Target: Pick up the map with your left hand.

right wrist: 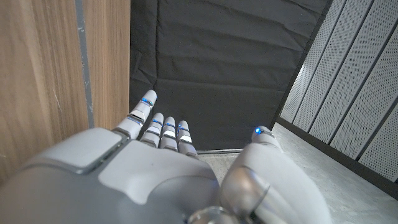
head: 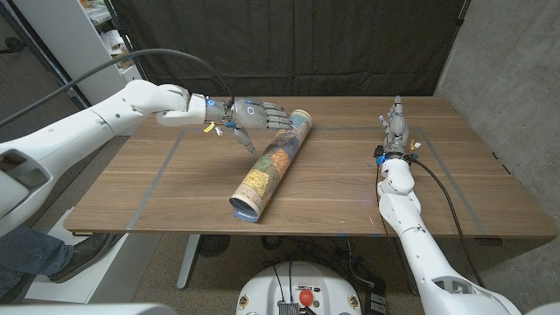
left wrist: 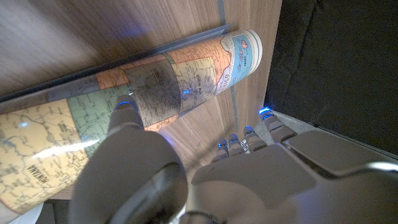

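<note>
Left robot hand [head: 259, 115]: you are spreading it wide over the map's [head: 269, 166] far end, bracketing the roll.
Right robot hand [head: 395, 122]: idling open on the counter [head: 350, 188].

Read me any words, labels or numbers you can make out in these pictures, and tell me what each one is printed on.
"MONTANA": on the rolled map, near its lower left in the left wrist view, just legible.
Other place names on the map: too small and blurred to read.
The left hand, right hand and table: no readable text.

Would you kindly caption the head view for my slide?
Left robot hand reaching over the rolled map on the wooden table.
</note>
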